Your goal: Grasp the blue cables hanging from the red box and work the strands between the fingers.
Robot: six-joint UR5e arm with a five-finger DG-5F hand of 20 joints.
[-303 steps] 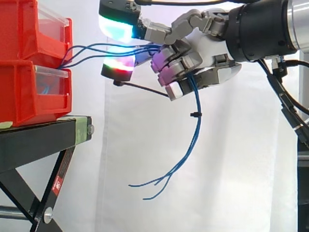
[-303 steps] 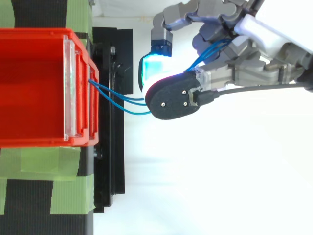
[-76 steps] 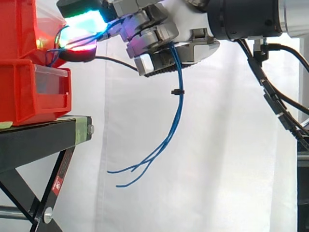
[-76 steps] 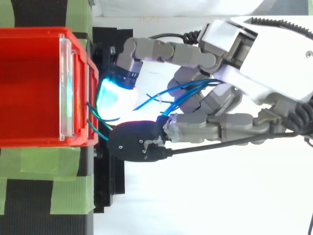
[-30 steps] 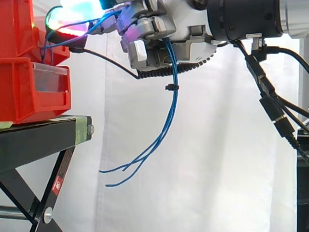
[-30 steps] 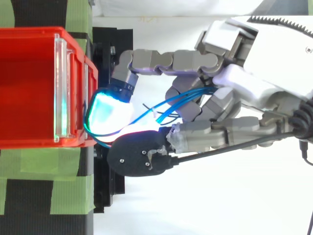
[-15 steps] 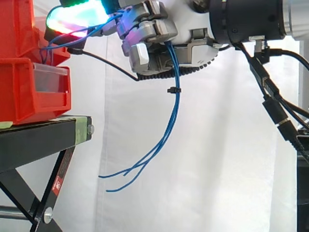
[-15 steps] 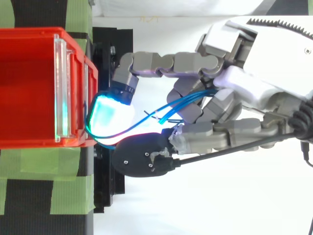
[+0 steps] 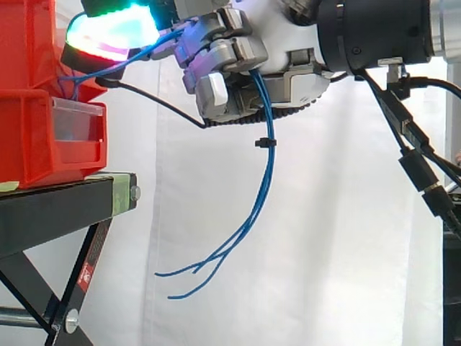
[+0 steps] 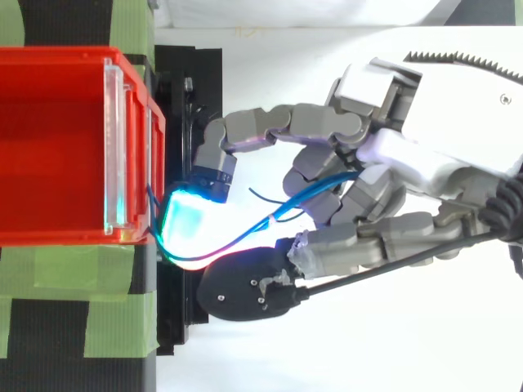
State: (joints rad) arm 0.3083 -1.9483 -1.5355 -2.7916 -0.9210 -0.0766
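Thin blue cables [image 9: 263,180] leave the front of the upper red bin [image 9: 36,43], run through my hand [image 9: 238,58], then hang down past a small black tie and fan out into loose ends low in the side view. My hand is shut on the cables, its curled fingers wrapped round the strands close to the bin. From above, the cables [image 10: 245,233] curve from the red bin [image 10: 57,147] under a glowing cyan fingertip [image 10: 186,227] into the hand [image 10: 384,163].
A second red bin [image 9: 50,137] sits below the first on a black stand [image 9: 65,209] with green tape [image 10: 114,322]. A white curtain backs the scene. Open space lies below the hand, right of the stand.
The hand has shifted slightly away from the bin and its glowing fingertips have moved toward the view's lower edge from above. The hanging cable ends swung a little to the right.
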